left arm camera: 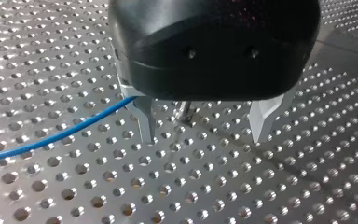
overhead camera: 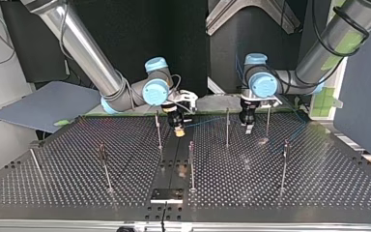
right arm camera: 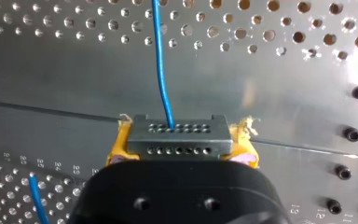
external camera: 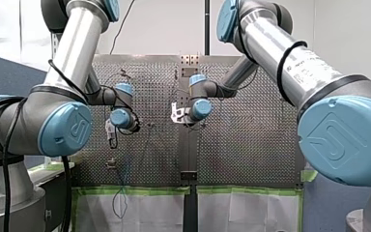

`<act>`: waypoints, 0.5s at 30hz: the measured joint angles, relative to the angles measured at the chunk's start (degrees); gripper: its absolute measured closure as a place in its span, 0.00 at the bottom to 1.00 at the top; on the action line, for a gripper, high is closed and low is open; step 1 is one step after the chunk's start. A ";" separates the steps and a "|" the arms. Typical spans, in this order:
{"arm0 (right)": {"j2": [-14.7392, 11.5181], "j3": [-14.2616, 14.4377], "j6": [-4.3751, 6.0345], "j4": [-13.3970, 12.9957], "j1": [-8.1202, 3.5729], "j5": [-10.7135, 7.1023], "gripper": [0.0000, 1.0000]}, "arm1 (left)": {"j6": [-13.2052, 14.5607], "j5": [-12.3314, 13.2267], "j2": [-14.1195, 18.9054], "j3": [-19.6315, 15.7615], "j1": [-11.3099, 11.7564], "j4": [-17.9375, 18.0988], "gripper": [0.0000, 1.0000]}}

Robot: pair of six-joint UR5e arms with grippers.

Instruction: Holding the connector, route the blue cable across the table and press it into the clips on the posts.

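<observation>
Connector clamped, cable barely begun: your right gripper, left of centre in the top view, has its yellow pads closed on the grey connector block. The blue cable leaves the block's face and runs out over the perforated table. Your left gripper, right of centre in the same view, hangs low over the plate with its metal fingers spread and nothing between them. The cable passes just beside one finger without being held. In the top view a faint blue line sags from the connector toward the frame's right edge, past the upper posts. No post visibly carries it, though the clips are too small to read. By this showing the grasp is done, and the routing and every press-in remain.
</observation>
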 joint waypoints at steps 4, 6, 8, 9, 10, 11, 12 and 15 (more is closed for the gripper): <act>-0.01 0.00 0.00 0.02 -0.26 -0.01 1.00 | 0.64 -0.50 0.37 -0.02 -0.45 -1.78 0.01; -0.01 0.00 0.00 0.06 -0.43 -0.02 1.00 | 1.35 -1.23 0.88 -0.04 -0.76 -2.75 0.01; -0.02 0.00 0.00 0.09 -0.57 -0.02 1.00 | 2.22 -2.13 1.49 -0.05 -1.17 -3.78 0.01; -0.03 0.00 0.00 0.10 -0.62 -0.02 1.00 | 2.52 -2.50 1.73 -0.08 -1.36 -4.18 0.01; -0.03 0.00 0.00 0.13 -0.67 -0.02 1.00 | 2.76 -2.88 1.93 -0.09 -1.56 -4.55 0.01; -0.03 0.00 0.00 0.18 -0.73 -0.02 1.00 | 3.04 -3.44 2.15 -0.12 -1.84 -5.11 0.01; -0.02 0.00 0.00 0.21 -0.77 -0.02 1.00 | 3.23 -3.89 2.28 -0.18 -2.05 -5.61 0.01; -0.02 0.00 0.00 0.32 -0.84 -0.03 1.00 | 3.72 -5.40 2.84 -0.68 -2.75 -7.10 0.01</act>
